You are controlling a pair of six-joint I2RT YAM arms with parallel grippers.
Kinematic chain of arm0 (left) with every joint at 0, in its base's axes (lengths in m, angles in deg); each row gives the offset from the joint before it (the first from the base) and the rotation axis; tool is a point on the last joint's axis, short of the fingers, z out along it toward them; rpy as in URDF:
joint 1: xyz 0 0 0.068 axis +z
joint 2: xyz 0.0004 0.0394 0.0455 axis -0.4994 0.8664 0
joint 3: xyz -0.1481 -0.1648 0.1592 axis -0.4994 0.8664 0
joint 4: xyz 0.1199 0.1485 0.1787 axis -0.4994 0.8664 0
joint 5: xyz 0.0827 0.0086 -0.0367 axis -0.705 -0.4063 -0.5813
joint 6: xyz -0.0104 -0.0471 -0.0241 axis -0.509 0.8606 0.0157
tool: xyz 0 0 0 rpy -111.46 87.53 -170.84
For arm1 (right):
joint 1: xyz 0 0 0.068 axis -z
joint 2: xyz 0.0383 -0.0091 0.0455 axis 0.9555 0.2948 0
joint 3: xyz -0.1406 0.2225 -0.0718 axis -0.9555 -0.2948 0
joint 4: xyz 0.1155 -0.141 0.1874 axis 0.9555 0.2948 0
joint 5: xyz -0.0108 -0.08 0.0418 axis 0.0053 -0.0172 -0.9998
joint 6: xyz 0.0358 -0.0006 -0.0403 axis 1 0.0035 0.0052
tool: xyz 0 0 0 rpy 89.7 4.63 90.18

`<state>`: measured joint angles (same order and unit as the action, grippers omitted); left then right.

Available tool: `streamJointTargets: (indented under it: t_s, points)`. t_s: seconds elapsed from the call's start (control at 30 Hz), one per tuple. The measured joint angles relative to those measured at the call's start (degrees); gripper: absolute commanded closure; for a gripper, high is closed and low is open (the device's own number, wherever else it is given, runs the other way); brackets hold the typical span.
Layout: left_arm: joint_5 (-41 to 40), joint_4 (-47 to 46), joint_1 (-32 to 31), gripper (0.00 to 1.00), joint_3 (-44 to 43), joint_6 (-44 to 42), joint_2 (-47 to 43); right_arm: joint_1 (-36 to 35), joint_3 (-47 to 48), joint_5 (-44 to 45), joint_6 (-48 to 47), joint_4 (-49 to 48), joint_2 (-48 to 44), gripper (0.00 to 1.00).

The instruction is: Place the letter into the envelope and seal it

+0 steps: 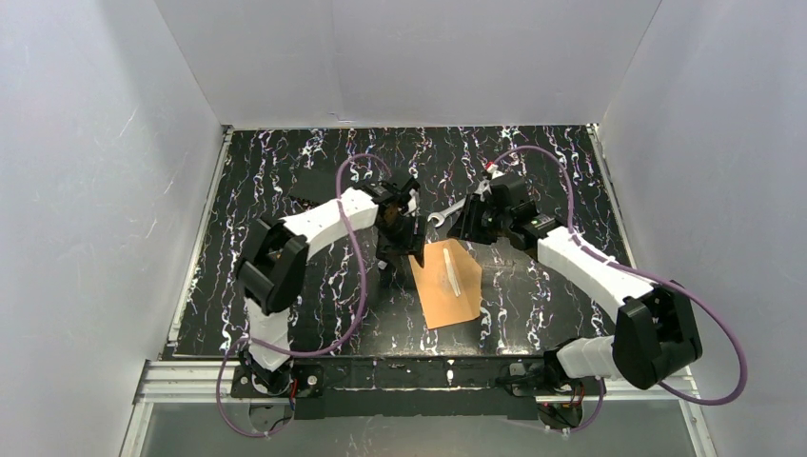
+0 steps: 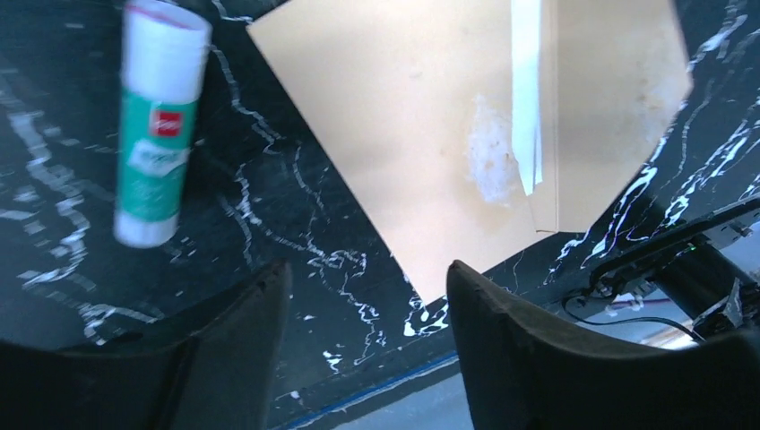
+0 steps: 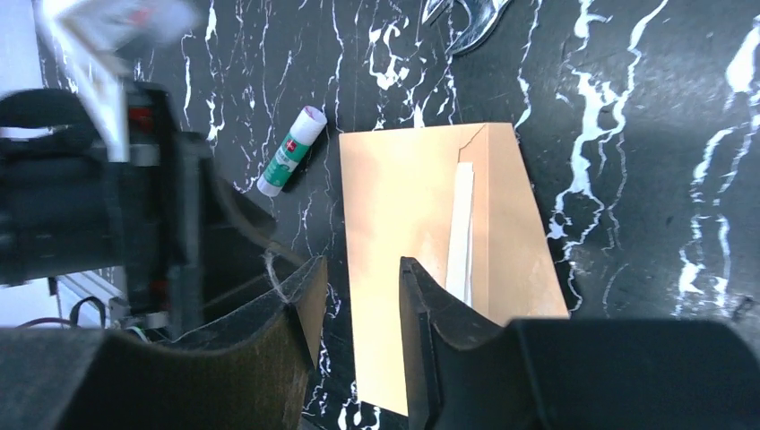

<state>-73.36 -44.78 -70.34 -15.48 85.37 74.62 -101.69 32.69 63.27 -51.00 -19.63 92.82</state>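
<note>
The left gripper (image 2: pixel 367 279) holds its two dark fingers (image 2: pixel 235 345) spread wide with nothing between them. It hangs low over the black, white-veined marble-patterned worktop (image 1: pixel 285 162), between a white-and-green glue stick (image 2: pixel 158 125) and the flat orange-brown kraft paper envelope (image 2: pixel 421 134). The right gripper (image 3: pixel 360 269) has its jaws parted more narrowly and is also empty. It is poised above the end of the envelope that points to the far edge.

The envelope lies flat near the middle of the worktop, a little toward the near edge. A thin white strip (image 3: pixel 460 233) runs along a fold line on it; I cannot tell whether that is a paper edge or an adhesive liner. The cream bordered paper letter is nowhere in sight on the table, so I judge it is already tucked inside and the sealing step is in hand.

The next move probably calls for the left gripper to close on the glue stick just beside it. Otherwise, one gripper must pin the envelope while the other presses the flap down. Either way, the thin paper is likely to slide on the slick top unless it is held.

The left arm (image 1: pixel 314 224) rises from the near-left corner, elbow high, forearm angled in toward the middle and wrist bent down. The right arm (image 1: pixel 590 267) reaches diagonally from the near-right corner, its wrist tipped down beside a small silver wrench (image 1: pixel 440 218).
</note>
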Motion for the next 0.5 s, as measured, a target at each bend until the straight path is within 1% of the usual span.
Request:
streamJointTargets:
  t_s: [0.03,0.13,0.23,0.37,0.5]
  points:
    - [-0.96,0.17,0.15,0.31,0.31,-0.59,-1.53,0.00,0.57,0.52,-0.57,0.66,-0.81,0.52]
    - [-6.14,0.17,0.98,0.27,1.70,-2.73,-7.54,0.11,0.94,2.95,-2.25,3.34,-2.14,0.46]
    - [-10.75,0.17,2.19,0.27,2.14,-4.92,-10.58,0.35,0.87,5.66,-3.74,6.75,-2.23,0.45]
    - [-16.17,-0.09,4.07,0.32,2.25,-7.98,-9.18,0.57,0.81,7.56,-4.66,9.22,-2.19,0.46]
    - [-19.19,-0.35,5.18,0.41,2.19,-11.10,-4.59,0.59,0.83,7.89,-4.76,9.29,-1.16,0.47]
